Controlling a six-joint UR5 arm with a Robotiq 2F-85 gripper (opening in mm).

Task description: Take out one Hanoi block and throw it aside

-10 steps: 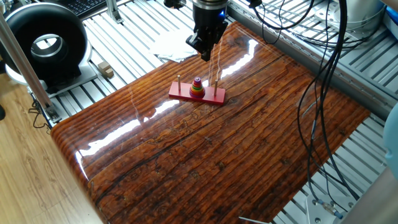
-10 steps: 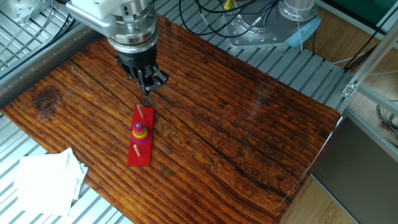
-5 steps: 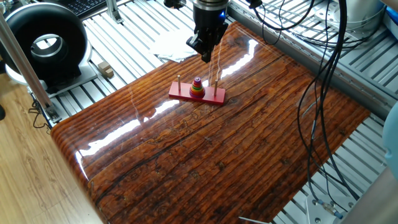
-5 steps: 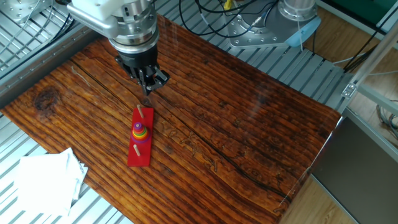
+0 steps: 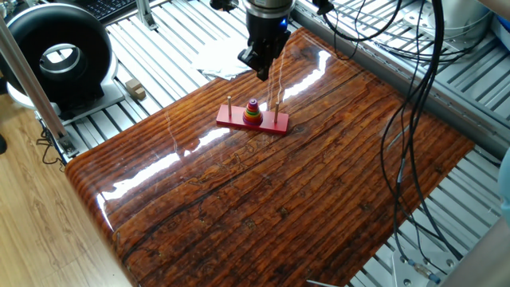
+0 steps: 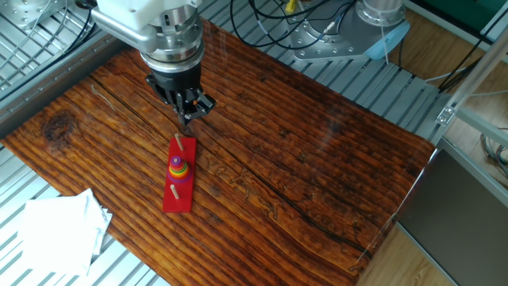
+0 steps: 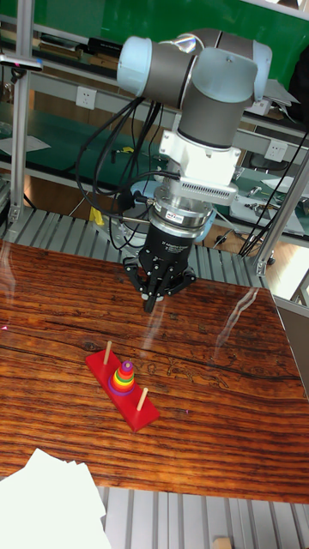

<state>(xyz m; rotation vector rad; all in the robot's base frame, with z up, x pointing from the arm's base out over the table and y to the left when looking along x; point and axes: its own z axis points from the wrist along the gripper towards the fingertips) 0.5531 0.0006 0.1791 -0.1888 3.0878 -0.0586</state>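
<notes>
The black three-finger metal claw [image 7: 152, 302] hangs above the glossy, dark-grained wooden table [image 5: 303, 183], its fingers drawn close to a narrow point with nothing between them. Just below and in front of it sits the flat red rectangular base [image 7: 124, 391] with three thin wooden pegs. The tiny purple round disc [image 7: 126, 366] tops the tapering multicoloured ring stack [image 6: 179, 168] on the middle peg, apart from the claw. Crumpled white paper [image 6: 55, 228] lies beyond the base.

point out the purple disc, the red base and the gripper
purple disc [image 7: 126, 366], tall fixed view, top of the ring stack
red base [image 6: 178, 199], the other fixed view, bare end past the stack
gripper [image 7: 152, 304], tall fixed view, fingertips above the table
</notes>
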